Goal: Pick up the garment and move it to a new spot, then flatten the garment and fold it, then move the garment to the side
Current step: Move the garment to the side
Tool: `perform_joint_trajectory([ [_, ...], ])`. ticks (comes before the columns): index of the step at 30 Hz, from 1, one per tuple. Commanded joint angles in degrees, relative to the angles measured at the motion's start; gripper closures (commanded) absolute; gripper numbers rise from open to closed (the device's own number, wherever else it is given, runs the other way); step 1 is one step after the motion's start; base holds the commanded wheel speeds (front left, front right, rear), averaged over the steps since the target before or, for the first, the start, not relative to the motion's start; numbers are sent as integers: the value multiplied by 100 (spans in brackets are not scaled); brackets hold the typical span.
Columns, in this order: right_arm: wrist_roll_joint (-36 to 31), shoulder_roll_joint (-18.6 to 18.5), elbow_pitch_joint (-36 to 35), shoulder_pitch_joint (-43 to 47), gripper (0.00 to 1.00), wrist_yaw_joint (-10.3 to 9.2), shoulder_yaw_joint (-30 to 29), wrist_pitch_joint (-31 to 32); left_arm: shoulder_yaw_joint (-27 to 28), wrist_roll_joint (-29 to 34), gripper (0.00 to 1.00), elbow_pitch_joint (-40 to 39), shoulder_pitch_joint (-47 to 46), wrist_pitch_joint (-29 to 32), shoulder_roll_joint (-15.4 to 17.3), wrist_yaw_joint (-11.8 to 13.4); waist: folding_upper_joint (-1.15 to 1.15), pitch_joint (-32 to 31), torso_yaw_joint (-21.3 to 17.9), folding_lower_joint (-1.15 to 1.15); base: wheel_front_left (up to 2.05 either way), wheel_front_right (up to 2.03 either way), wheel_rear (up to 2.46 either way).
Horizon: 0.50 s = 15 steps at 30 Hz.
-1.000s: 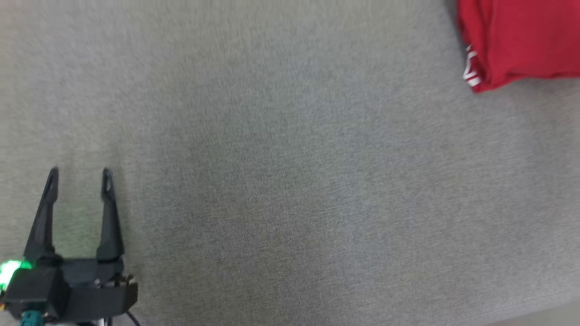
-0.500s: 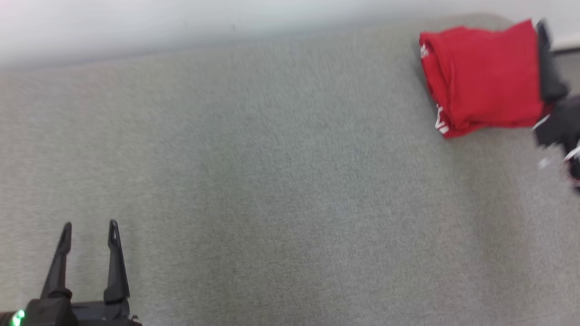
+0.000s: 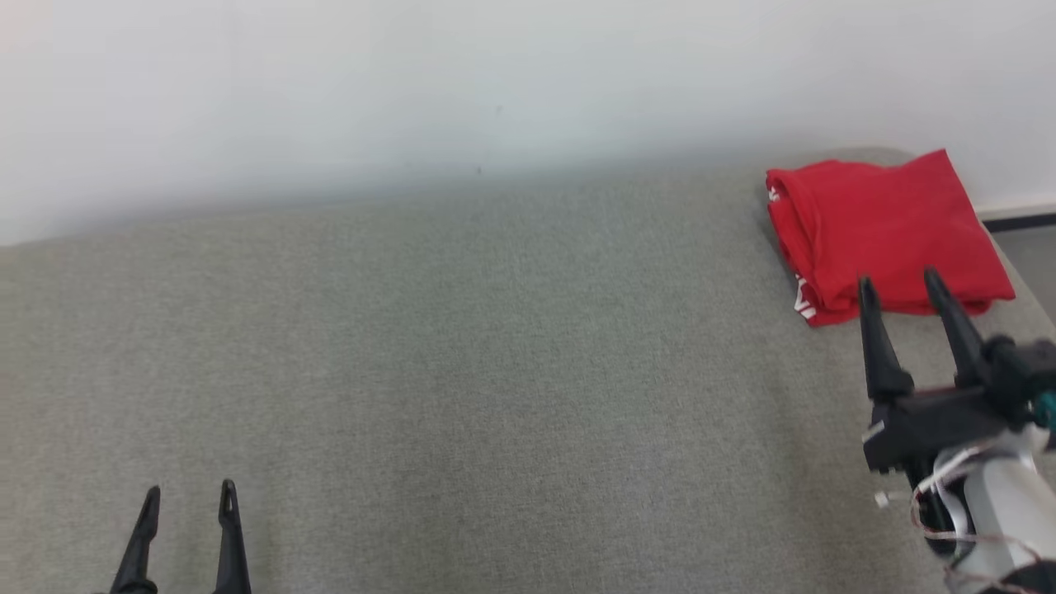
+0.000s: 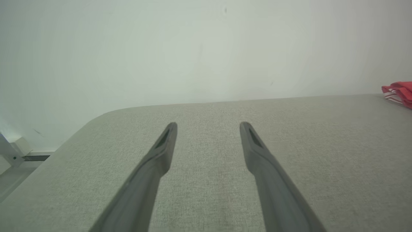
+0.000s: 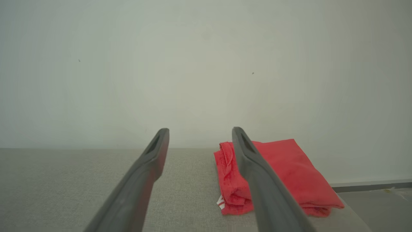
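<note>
The garment [image 3: 883,227] is red with white markings and lies folded into a neat rectangle at the far right corner of the grey padded surface [image 3: 495,355]. My right gripper [image 3: 899,285] hovers open just in front of it, empty, fingers pointing at its near edge. In the right wrist view the garment [image 5: 289,174] lies ahead, partly behind the right finger. My left gripper [image 3: 188,493] stands open and empty at the lower left, far from the garment. A sliver of the garment [image 4: 399,93] shows at the right edge of the left wrist view.
A pale wall [image 3: 412,99] rises right behind the surface. The surface's right edge drops to the floor with a dark baseboard [image 3: 1019,221] just beyond the garment. A rounded left corner [image 4: 96,119] of the surface shows in the left wrist view.
The head camera has tilted up, bringing the wall into view. My right gripper has come into view, drawn back from the garment and open. The garment lies as before.
</note>
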Motion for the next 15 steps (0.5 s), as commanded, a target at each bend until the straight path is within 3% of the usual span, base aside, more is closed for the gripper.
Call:
perform_joint_trajectory([
  [1,-38,46,-36,158,0,-13,-56,-22,8,8,0,37,69,-18,-13,5,1,-210,159,1,0,0,0],
  [15,-289,744,-386,1267,0,-13,-318,-22,131,-40,0,225,269,-18,-38,14,1,-426,263,1,0,0,0],
])
